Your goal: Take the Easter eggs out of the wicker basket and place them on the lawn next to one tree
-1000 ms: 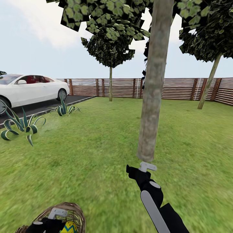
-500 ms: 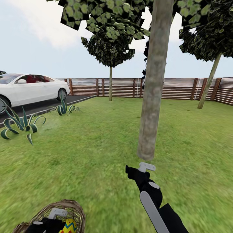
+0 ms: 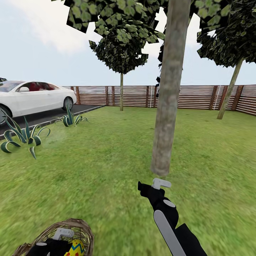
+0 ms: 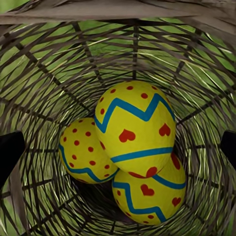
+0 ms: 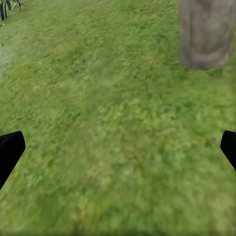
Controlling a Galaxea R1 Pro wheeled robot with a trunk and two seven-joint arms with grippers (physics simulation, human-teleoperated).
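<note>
1. The left gripper (image 4: 118,147) hung inside the wicker basket (image 3: 80,227), fingers spread wide, gripping nothing
2. Three Easter eggs (image 4: 135,130) sat piled in the basket, touching one another
3. The right gripper (image 3: 153,185) hovered over the lawn (image 3: 106,160) near the tree (image 3: 167,106), jaws apart and empty

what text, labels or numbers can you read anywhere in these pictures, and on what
None: no words, numbers or brand marks can be read.
The Easter eggs in the wicker basket carry only blue zigzags, red hearts and dots.
The white car shows no plate or badge.
</note>
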